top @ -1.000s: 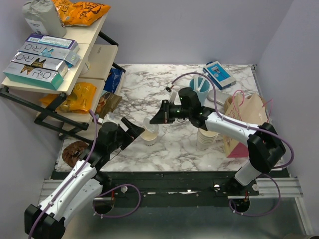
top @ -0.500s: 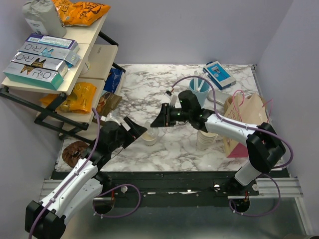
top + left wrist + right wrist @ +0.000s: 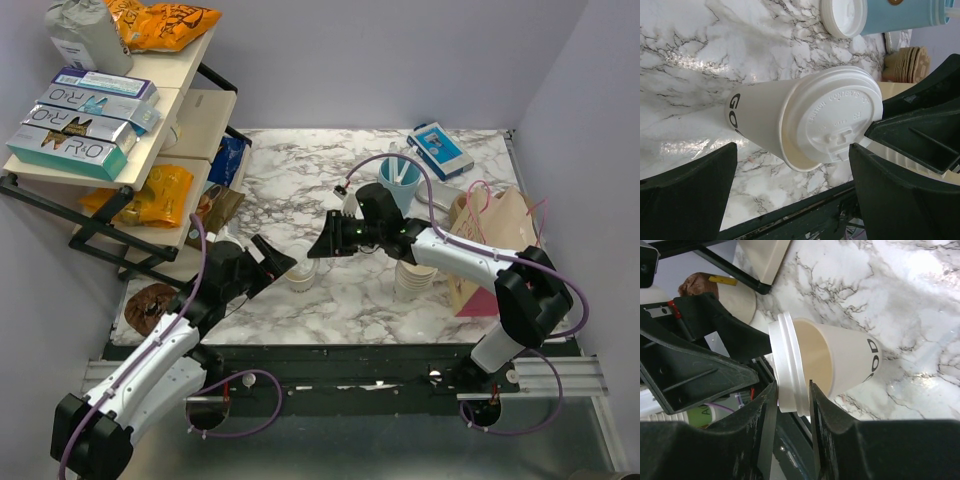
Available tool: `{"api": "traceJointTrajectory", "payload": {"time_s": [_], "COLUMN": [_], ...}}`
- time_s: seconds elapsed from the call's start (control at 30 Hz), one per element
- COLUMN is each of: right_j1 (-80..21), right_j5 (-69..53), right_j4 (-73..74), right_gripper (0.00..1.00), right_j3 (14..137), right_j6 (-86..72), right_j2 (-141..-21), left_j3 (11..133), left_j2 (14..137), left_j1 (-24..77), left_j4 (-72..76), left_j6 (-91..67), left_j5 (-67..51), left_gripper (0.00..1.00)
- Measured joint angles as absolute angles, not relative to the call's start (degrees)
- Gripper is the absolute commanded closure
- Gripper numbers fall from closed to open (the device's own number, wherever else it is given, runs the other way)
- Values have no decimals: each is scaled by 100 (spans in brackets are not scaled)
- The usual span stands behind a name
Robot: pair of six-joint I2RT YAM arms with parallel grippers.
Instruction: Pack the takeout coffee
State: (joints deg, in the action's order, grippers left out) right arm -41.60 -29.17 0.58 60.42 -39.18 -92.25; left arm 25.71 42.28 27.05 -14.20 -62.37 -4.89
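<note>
Takeout coffee (image 3: pixel 300 277) (its lid (image 3: pixel 837 120) sitting askew, the cream inside showing) is standing on the marble table (image 3: pixel 290 180), directly between the fingers of the left pincer (image 3: pixel 272 262). That pincer is gaping fully and gripping nothing. The right pincer (image 3: pixel 790 390) is straddling the lid's rim from the opposite side, jaws partway apart; whether they are pinching it I cannot tell. Compared with a second ago, the left pincer is sitting slightly nearer the cup.

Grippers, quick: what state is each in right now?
Left gripper: open wide, either side of the small white paper cup with dark lettering.
Right gripper: jaws flank its round white plastic lid; grip cannot be told.
</note>
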Motion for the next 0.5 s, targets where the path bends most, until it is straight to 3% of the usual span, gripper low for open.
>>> {"api": "traceJointTrajectory", "payload": {"time_s": [0.5], "right_j1": [-4160], "right_j5": [-2620], "right_j4": [519], "right_gripper": [56], "right_j3": [6257], "right_j6": [-3636], "right_j2": [-9216], "left_j3": [2574], "left_j2": [4512], "left_j1": [2705], "left_j4": [-1205], "left_j6": [-6235], "left_j5": [-502], "left_gripper": [1]}}
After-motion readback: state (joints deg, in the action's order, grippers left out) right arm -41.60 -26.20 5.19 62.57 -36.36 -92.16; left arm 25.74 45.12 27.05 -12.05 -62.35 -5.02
